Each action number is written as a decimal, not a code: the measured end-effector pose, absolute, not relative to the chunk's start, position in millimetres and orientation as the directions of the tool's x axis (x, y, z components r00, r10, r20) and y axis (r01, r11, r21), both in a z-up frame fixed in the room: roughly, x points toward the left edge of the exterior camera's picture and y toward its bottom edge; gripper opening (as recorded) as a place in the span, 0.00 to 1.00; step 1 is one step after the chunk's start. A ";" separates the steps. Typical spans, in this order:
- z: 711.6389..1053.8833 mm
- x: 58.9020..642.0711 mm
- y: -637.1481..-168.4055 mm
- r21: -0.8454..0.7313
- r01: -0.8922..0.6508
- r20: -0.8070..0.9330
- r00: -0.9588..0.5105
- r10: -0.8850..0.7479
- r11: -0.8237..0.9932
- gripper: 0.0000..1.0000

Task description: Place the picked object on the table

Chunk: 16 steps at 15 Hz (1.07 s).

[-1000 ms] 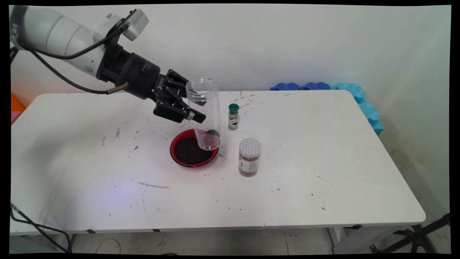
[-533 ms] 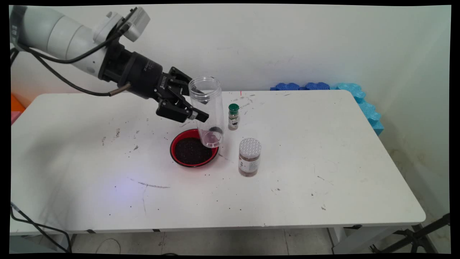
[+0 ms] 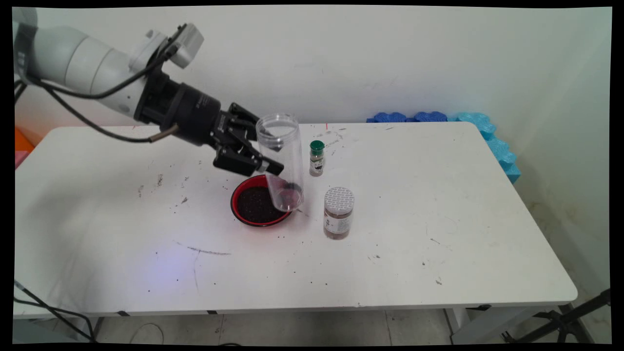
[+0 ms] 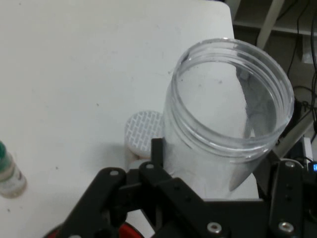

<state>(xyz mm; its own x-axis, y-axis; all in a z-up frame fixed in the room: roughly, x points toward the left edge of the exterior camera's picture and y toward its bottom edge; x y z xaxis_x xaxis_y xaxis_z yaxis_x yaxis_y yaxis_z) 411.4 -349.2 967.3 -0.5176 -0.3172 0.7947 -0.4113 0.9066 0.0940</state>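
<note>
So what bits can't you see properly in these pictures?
- Labels on the green-capped spice bottle and the white-lidded jar: too small to read in the main view.
- Red bowl: its right rim sits behind the clear jar held in the tool; in the hand view the bottom edge cuts it off.
- The dark bits in the clear jar's bottom: too small to name.

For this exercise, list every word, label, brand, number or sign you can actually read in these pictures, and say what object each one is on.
No text here can be read for certain.
Gripper wrist: a line of white lettering, too small to read.
Green-capped spice bottle: dark label, too small to read.
Brown jar with patterned white lid: white label with dark marks, illegible.
Clear jar held by the gripper: no lettering visible.
Red bowl: no lettering visible.
</note>
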 end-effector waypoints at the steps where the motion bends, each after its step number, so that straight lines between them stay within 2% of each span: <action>1: 960.9 412.0 -345.9 0.101 -0.414 0.793 -0.515 -0.325 0.905 0.00; 16: 860.4 402.9 -305.3 0.120 -0.404 0.776 -0.532 -0.340 0.907 0.00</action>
<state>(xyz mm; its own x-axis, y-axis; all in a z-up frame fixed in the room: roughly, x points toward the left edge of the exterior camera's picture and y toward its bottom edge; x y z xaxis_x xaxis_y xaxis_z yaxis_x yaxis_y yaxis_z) 402.9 -305.3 860.4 -0.5317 -0.3400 0.7757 -0.4043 0.9067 0.1203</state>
